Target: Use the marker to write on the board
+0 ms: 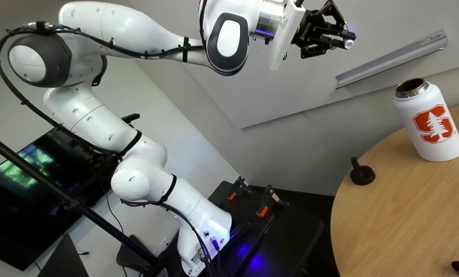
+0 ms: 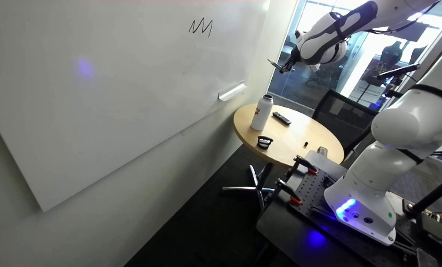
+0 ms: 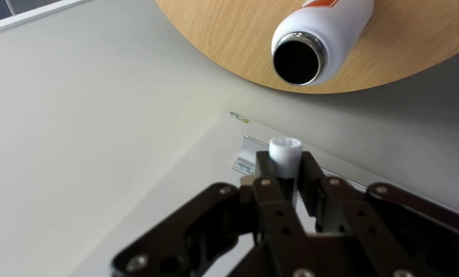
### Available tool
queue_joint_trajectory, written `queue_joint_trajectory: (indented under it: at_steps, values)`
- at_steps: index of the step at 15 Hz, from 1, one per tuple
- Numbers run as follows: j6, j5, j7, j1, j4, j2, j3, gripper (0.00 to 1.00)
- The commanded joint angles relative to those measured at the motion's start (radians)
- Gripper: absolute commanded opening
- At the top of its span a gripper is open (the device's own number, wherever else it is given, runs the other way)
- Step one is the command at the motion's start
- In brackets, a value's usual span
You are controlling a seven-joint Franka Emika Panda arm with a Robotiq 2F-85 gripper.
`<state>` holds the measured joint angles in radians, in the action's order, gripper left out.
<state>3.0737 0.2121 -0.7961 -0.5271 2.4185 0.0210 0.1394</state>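
The board [image 2: 132, 81] is a large white panel on the wall, with a black zigzag scribble [image 2: 201, 27] near its top right in an exterior view. It also shows in an exterior view [image 1: 252, 100] behind the arm and in the wrist view [image 3: 191, 181]. My gripper [image 3: 285, 165] is shut on the marker [image 3: 286, 156], whose white end stands up between the fingertips. In an exterior view the gripper [image 2: 285, 69] holds the slim marker [image 2: 274, 64] with its tip toward the board, apart from it. In an exterior view the gripper [image 1: 349, 36] shows the marker's white end [image 1: 348, 44].
A white bottle [image 1: 431, 119] with an orange-red logo stands uncapped on the round wooden table [image 2: 298, 142]. A black lid [image 2: 264, 143], a remote [image 2: 281, 118] and a small dark cap [image 2: 306, 144] lie there. A strip-shaped ledge [image 1: 393, 59] juts from the board's lower part.
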Motion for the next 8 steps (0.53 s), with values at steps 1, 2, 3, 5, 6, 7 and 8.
queue_joint_trajectory:
  at_steps: [1,2,3,5,6,7,8]
  values:
    - [-0.084,0.097,0.029,0.086,-0.040,0.038,0.087,0.09]
    - [-0.126,0.117,0.023,0.107,-0.053,0.049,0.096,0.09]
    - [-0.147,0.137,0.026,0.120,-0.066,0.053,0.104,0.09]
    - [-0.189,0.204,0.070,0.088,-0.093,0.060,0.052,0.09]
    - [-0.210,0.244,0.114,0.087,-0.104,0.067,0.038,0.09]
    - [-0.226,0.299,0.172,0.082,-0.120,0.065,0.024,0.09]
    - [-0.241,0.352,0.240,0.081,-0.131,0.068,0.007,0.09]
